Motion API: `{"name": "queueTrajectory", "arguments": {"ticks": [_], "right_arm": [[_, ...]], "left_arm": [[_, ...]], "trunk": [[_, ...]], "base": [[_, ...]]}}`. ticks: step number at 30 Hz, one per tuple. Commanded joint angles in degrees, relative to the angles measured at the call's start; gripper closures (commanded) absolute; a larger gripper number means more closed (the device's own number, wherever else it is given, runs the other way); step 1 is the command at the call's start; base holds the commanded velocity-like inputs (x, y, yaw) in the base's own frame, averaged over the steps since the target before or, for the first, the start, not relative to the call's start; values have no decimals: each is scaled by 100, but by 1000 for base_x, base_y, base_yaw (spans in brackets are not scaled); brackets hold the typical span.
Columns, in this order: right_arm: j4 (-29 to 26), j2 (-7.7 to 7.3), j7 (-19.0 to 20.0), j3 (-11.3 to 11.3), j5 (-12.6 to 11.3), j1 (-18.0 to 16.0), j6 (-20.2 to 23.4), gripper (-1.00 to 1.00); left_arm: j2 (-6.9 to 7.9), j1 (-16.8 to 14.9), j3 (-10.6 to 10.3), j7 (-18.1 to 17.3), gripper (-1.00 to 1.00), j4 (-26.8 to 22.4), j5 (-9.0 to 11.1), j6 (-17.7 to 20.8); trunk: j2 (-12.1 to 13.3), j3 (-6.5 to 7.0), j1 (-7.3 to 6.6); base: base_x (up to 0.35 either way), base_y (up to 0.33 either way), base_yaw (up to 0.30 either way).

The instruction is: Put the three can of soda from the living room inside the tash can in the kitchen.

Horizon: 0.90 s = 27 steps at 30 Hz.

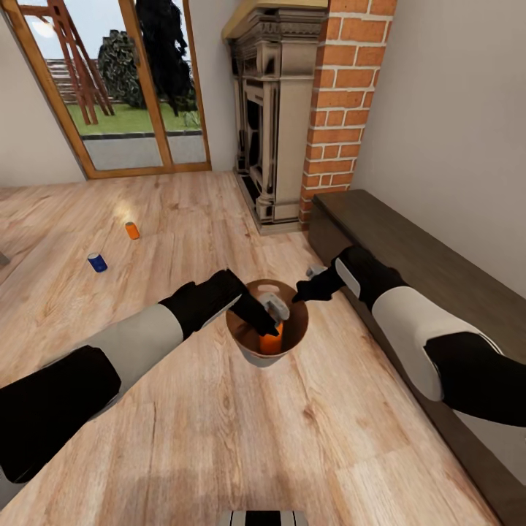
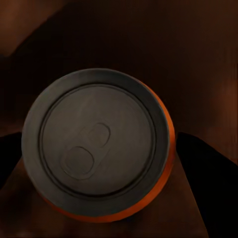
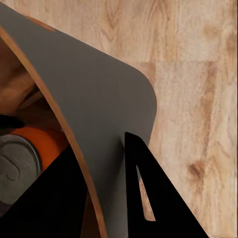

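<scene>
Left gripper (image 1: 272,315) is reaching down into the bin (image 1: 248,352), which is being held above the plank floor (image 1: 219,438). An orange can (image 1: 271,340) is held between the left gripper's fingers inside the bin; the left wrist view is looking onto its grey top (image 2: 96,141). Right gripper (image 1: 305,291) is pinching the bin's rim (image 3: 64,126), one finger (image 3: 153,198) outside the wall. Second orange can (image 1: 131,230) and blue can (image 1: 97,262) are standing on the floor, well apart from the bin.
</scene>
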Motion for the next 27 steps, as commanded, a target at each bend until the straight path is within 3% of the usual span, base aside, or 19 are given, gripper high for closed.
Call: {"name": "queueTrajectory", "arguments": {"ticks": [1,6,10,11,23,27], "right_arm": [[-32,12,27,-78,-331,-7,58,100],[1,31,27,-78,-331,-11,58,100],[12,67,27,-78,-331,-11,58,100],[13,69,27,-78,-331,-10,58,100],[17,84,27,-70,-331,-8,58,100],[17,76,27,-74,-331,-8,58,100]], "left_arm": [[-3,51,-26,122,100,-2,53,5],[-2,122,-90,909,100,-2,43,-30],[0,177,-109,1147,100,-2,51,-35],[1,181,-111,1161,-100,-2,52,-36],[44,198,-114,1195,-100,-52,68,-69],[61,199,-76,1115,-100,-346,82,-111]], "trunk": [[-1,1,-1],[-1,1,-1],[-1,1,-1],[-1,1,-1],[-1,1,-1],[-1,1,-1]], "base": [[0,0,0],[0,0,0],[0,0,0],[0,0,0],[0,0,0],[0,0,0]]}}
